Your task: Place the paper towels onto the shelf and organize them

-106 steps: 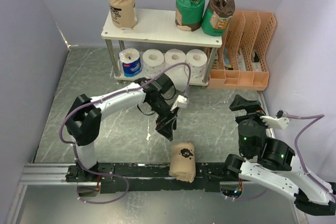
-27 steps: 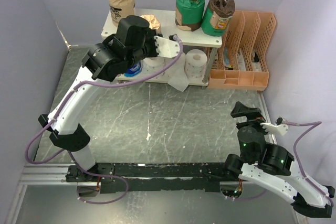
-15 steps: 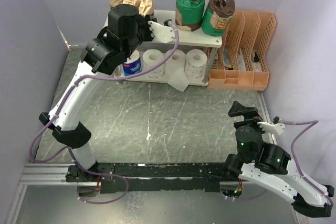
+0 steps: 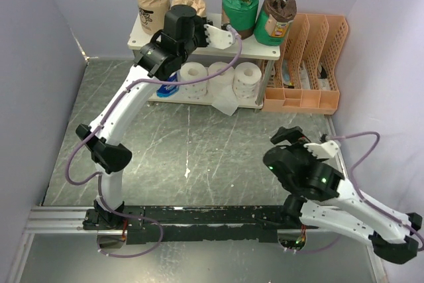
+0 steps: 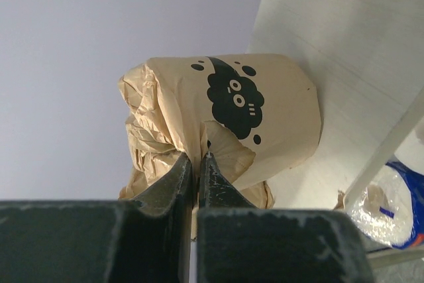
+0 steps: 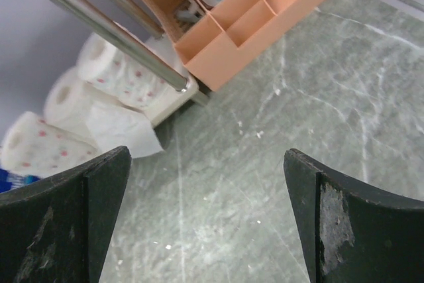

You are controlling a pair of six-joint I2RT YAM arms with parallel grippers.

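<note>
Left wrist: left tool (image 5: 197, 158) pinches tan-wrapped roll (image 5: 265, 111) by crumpled top, upright near shelf (image 5: 358, 51) back edge | right tool (image 6: 205, 170) wide above tabletop (image 6: 278, 137)

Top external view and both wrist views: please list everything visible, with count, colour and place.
shelf: one, off-white boards, metal legs, far side of table
tan-wrapped rolls: two, tan, top board, left end
green-wrapped rolls: two, green and brown, top board, right end
white rolls: three, white, lower board, one trailing a loose sheet
blue-wrapped roll: one, blue, lower board, left end
file rack: one, orange, right of shelf
table: one, grey-green marbled
left arm: white and black, jaws shut on one tan roll's wrap
right arm: white and black, jaws open, above the table
</note>
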